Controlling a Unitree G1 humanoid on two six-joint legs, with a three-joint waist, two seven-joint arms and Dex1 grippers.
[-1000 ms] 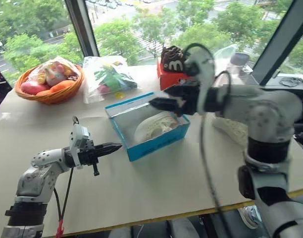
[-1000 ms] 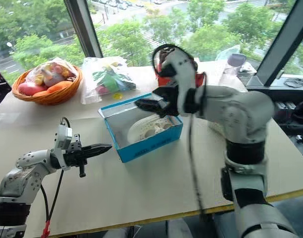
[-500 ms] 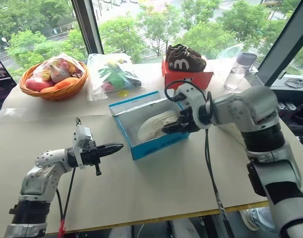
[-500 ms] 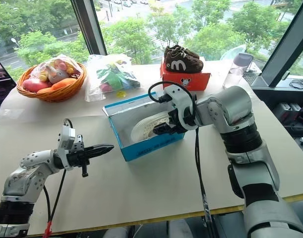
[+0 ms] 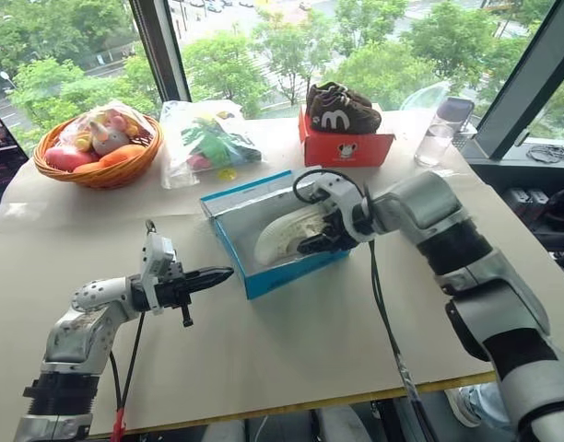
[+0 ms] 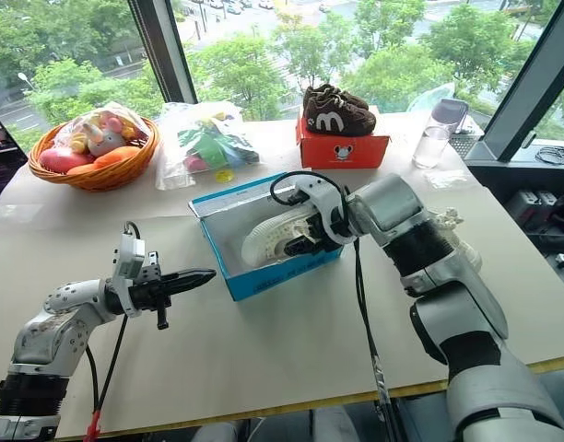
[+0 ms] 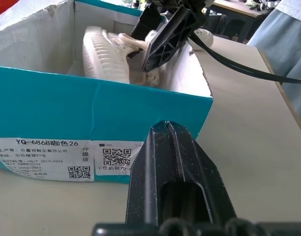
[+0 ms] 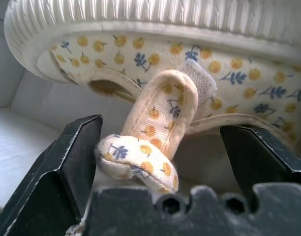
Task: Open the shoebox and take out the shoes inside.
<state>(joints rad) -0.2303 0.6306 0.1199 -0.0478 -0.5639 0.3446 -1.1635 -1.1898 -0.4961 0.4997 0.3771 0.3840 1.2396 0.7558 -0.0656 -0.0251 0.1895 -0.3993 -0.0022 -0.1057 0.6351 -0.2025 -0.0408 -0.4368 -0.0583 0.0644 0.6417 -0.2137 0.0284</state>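
The lidless blue shoebox (image 5: pixel 264 241) sits mid-table with a cream shoe (image 5: pixel 284 232) lying on its side inside. The right gripper (image 5: pixel 311 245) reaches into the box, its fingers spread either side of the shoe's strap (image 8: pixel 160 118). The left gripper (image 5: pixel 217 273), fingers pressed together and empty, points at the box's near wall.

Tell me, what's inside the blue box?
In the open shoebox lies a cream shoe, tipped on its side. The right pincer reaches in, open, around its strap. That pincer covers some of the box floor.
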